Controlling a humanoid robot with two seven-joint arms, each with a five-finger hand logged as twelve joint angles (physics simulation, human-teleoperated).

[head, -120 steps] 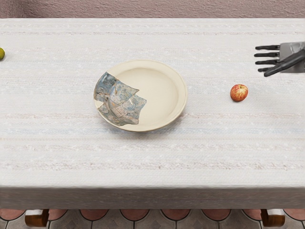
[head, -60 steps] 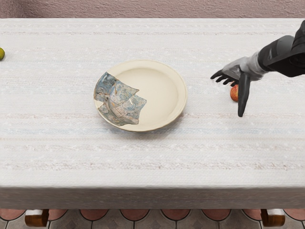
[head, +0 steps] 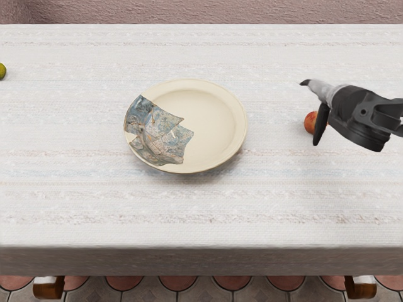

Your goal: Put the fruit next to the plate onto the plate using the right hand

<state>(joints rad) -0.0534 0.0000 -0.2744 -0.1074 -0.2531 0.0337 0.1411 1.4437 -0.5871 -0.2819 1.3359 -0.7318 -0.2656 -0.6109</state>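
pale striped cloth covers the desk point(head: 252, 195), with a cream plate point(head: 214, 116) near its middle and a crumpled silvery wrapper point(head: 157, 131) lying on the plate's left half. the red apple point(head: 309, 122) sits on the cloth well to the plate's right. the right hand point(head: 334, 100) hovers over the apple; its visible fingers point(head: 321, 126) are splayed, one hanging across the fruit, gripping nothing. a small green fruit point(head: 2, 70) peeks in at the far left edge.
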